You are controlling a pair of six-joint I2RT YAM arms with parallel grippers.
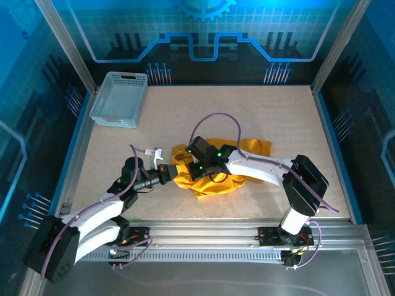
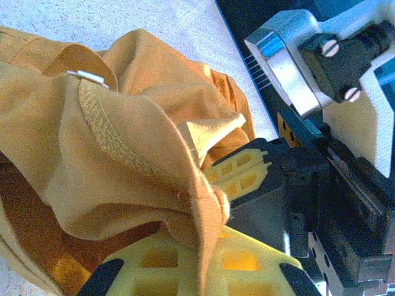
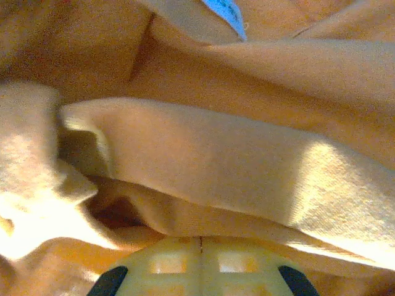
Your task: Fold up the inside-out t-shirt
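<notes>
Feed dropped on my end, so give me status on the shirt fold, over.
Left gripper shut on shirt. Right gripper shut in its folds, hold unclear. Shirt bunched between the arms, not yet folded. Basket far left, well apart.

t-shirt [image 1: 213,184] centre; basket [image 1: 113,121] behind, left.

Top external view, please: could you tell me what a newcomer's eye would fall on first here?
The mustard-yellow t-shirt, crumpled in a heap at the middle of the table, stands out at once. Both arms meet over it: the left gripper is shut on a fold at its left edge, and the right gripper is shut amid the cloth. A light grey basket sits at the far left corner.
</notes>
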